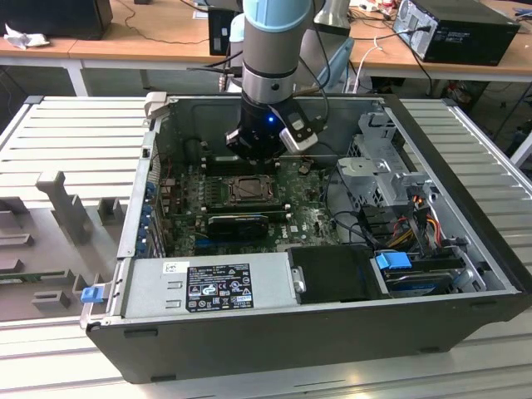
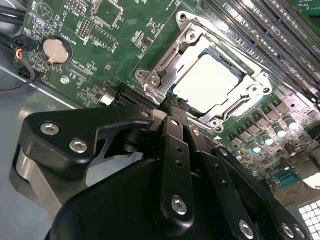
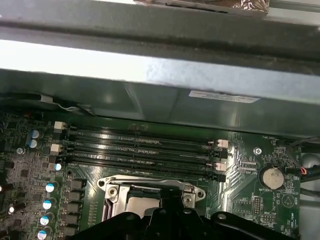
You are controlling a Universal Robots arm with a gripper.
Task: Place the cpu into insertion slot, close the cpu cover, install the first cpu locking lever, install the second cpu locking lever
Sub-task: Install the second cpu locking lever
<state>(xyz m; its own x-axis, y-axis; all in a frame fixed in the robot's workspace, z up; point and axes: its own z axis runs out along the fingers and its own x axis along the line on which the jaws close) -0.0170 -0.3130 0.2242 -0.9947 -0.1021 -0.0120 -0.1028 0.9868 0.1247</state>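
Over the insertion slot (image 2: 210,85) holding the cpu (image 2: 206,80), tool (image 2: 172,102) fingers together.

One open computer case (image 1: 274,332) sits in the middle of the exterior view, with one arm reaching in from the upper centre of the frame. Inside lies one green circuit board (image 1: 307,218), holding one insertion slot (image 1: 249,189) and one long black expansion card (image 1: 239,223). In the second wrist view there is one cpu (image 2: 210,82), upper centre, and one round coin battery (image 2: 55,51) at upper left. In the first wrist view, four long memory slots (image 3: 140,150) run across the middle, and one battery (image 3: 273,177) shows at right.
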